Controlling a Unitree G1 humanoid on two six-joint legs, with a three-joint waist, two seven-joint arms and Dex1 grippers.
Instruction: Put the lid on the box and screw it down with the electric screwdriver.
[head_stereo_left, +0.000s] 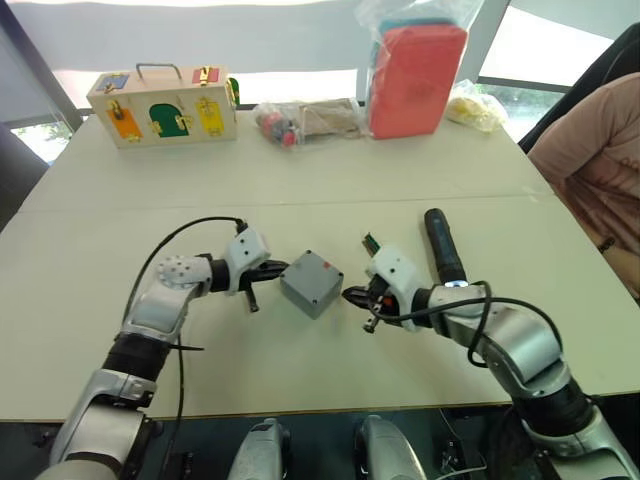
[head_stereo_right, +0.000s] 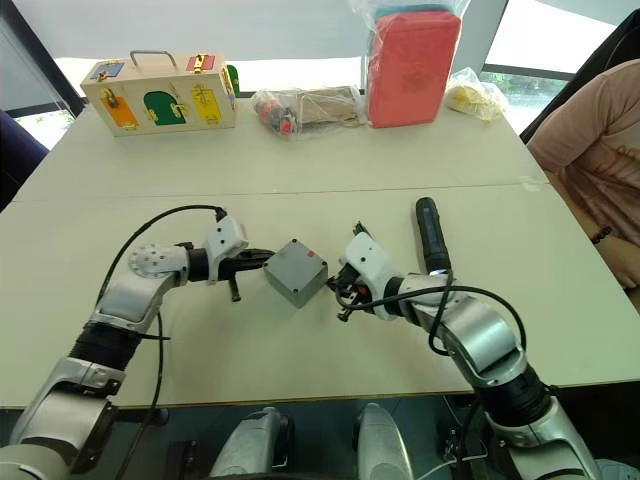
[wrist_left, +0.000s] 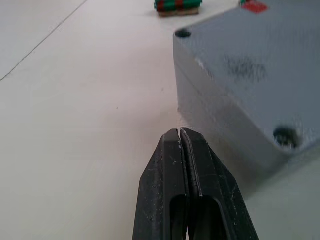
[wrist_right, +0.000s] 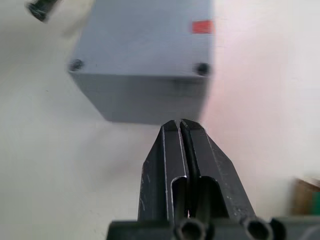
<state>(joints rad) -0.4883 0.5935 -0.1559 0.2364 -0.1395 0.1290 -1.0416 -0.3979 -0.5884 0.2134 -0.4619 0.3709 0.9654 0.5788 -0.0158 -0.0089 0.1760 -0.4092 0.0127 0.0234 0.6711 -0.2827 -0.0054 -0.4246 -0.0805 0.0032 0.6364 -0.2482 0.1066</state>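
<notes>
**Lidded box sits between two closed end effectors**

The grey box rests on the table with the lid already seated on top — corner screw holes show, and a small red mark sits near one edge. The left end effector points at the box's left side, fingers pressed together and holding nothing, its tip just beside the wall. The right end effector faces the box's right side, likewise pinched closed and empty. The electric screwdriver lies flat on the table beyond the right arm, apart from the box. A green connector strip lies near the box.
</notes>
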